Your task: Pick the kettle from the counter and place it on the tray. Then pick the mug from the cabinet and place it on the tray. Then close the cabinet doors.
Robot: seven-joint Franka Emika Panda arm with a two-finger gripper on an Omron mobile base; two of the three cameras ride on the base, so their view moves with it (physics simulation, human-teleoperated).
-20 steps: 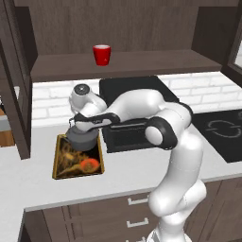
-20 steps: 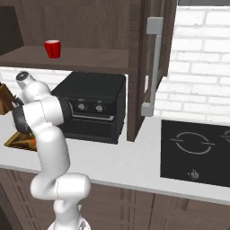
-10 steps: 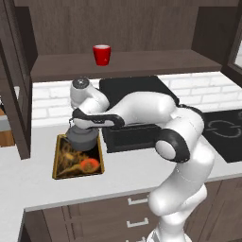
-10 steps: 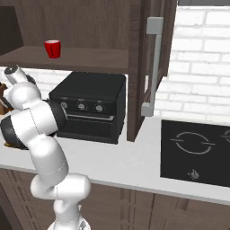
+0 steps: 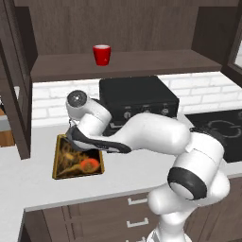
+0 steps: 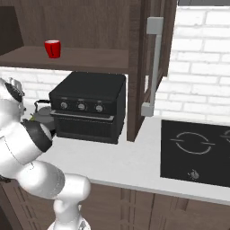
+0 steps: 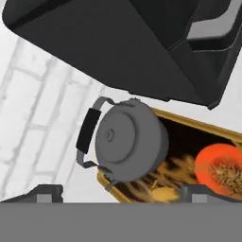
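The dark grey kettle [image 7: 130, 139] stands upright on one end of the gold-rimmed tray [image 7: 201, 128], its black handle turned toward the brick wall. My gripper [image 7: 121, 193] hovers over it, open, with a fingertip on each side and nothing held. From the right, the kettle [image 6: 42, 114] peeks out left of the black oven. In the left base view my arm covers the kettle, and the tray [image 5: 78, 161] lies on the counter [image 5: 28, 184]. The red mug [image 5: 101, 54] sits on the cabinet shelf [image 5: 151, 62]; the mug [image 6: 52, 48] also shows from the right. Both cabinet doors [image 6: 152, 67] stand open.
A black countertop oven [image 5: 137, 97] stands right beside the tray, against the brick wall. A black cooktop [image 6: 197, 150] is set into the counter to the right. The open left door [image 5: 14, 94] hangs over the counter left of the tray.
My arm has folded, its elbow swinging out toward the cameras and now covering the kettle in the left view. The kettle stays on the tray and the jaws stay open.
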